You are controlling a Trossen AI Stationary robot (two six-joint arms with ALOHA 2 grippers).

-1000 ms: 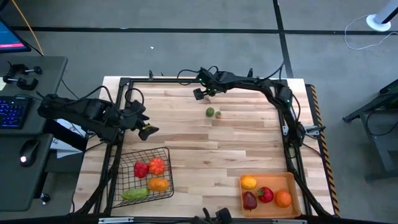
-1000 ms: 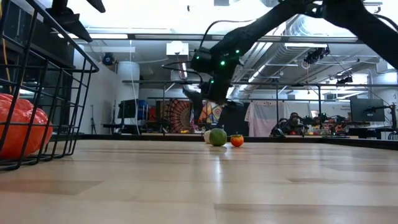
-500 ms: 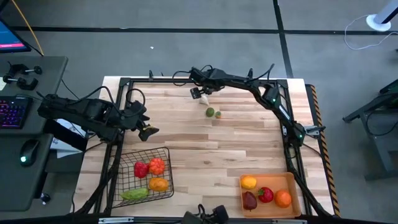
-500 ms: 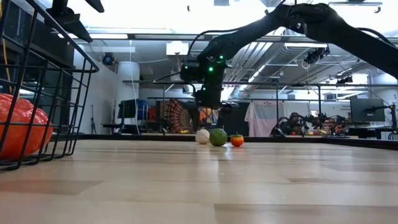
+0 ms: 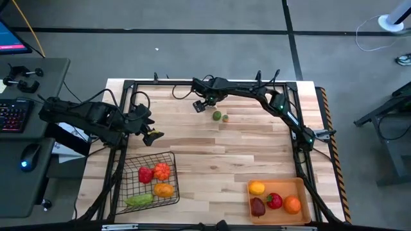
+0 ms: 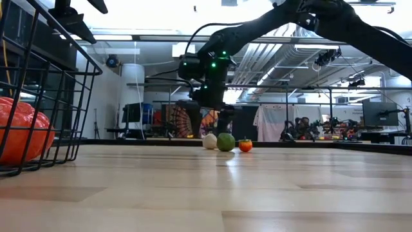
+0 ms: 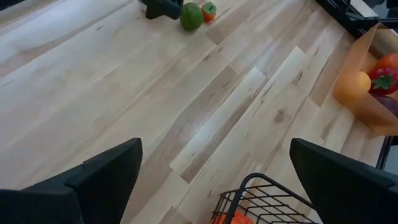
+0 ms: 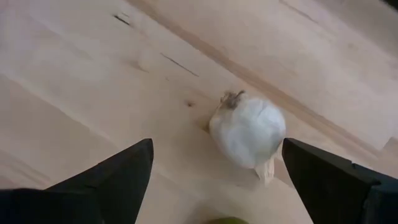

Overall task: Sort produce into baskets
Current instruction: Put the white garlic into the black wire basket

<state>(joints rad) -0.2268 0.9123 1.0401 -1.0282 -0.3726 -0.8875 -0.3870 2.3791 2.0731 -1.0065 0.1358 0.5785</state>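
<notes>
Right gripper is hanging over the far side of the table, fingers spread wide, with the white garlic-looking piece sitting on the wood right between them but not gripped. It's parked just beside the green fruit and a tiny orange one, all three bunched up near the far edge.

That crowding is what worries me. If the fingers come down a bit off, one of them could nudge the green fruit, and round stuff like that rolls. The white piece looks lumpy and smooth too, so a pinch that lands off-center could just squirt it out sideways. It's not far from the far edge either, so a bad bump might send something off the table.

Left gripper waits near the left edge, jaws parted, holding nothing, above the black wire basket, which has red, orange and green pieces in it. The orange tray at the near right corner holds four fruits.
</notes>
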